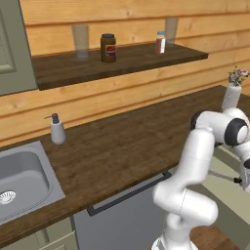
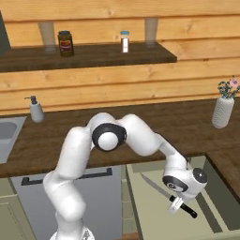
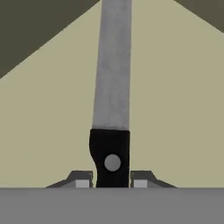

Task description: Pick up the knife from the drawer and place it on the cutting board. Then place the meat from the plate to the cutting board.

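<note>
Lying in drawer point(image 2: 154, 211), knife point(image 3: 111, 109) handle clamped between tool point(image 3: 111, 181) fingertips

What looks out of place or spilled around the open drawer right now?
Nothing stands out. The knife lies flat in the drawer, the tool closed on its black handle. Nothing spilled or damaged there.
</note>
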